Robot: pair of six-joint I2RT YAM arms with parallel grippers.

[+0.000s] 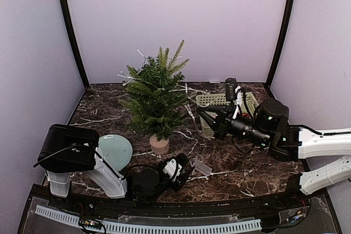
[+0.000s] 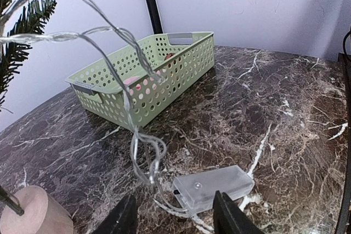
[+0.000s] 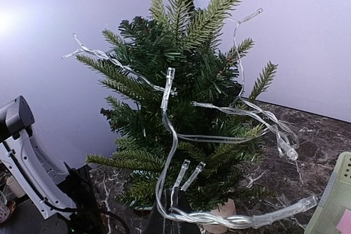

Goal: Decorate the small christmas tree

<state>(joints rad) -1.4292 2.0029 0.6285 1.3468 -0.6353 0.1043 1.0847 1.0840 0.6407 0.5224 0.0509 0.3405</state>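
Two tools are at work around one small christmas tree [image 1: 155, 94]. It stands upright in its round beige pot [image 1: 159, 145], left of the middle of the marble worktop [image 1: 241, 173], and a pale green disc [image 1: 116, 150] lies near its left side. To the near right of the pot, the left tool [image 2: 173, 220] sits low over the worktop with its jaws apart. A clear plastic battery box [image 2: 213, 187] lies just ahead between them, seemingly not yet pinched. From that box a light string [image 3: 168, 83] of thin clear wire climbs into the branches and loops loosely over the tree's right side. Farther right, the right tool [image 1: 207, 118] is closed on a stretch of that string, in front of a perforated green basket [image 2: 181, 67] at the far right.

The tree looks light and top-heavy, with a bushy crown over a short trunk and a narrow pot. A tug on the snagged wire would likely tip or drag it. Its branches seem springy rather than stiff, so they should give under a push and then flick back. The safest hold is probably the pot or the trunk just above it, not the needles. The wire is limp and catches on needles easily, so it wants slack and gentle draping. The box is rigid and smooth, and is best pinched across its narrow sides.
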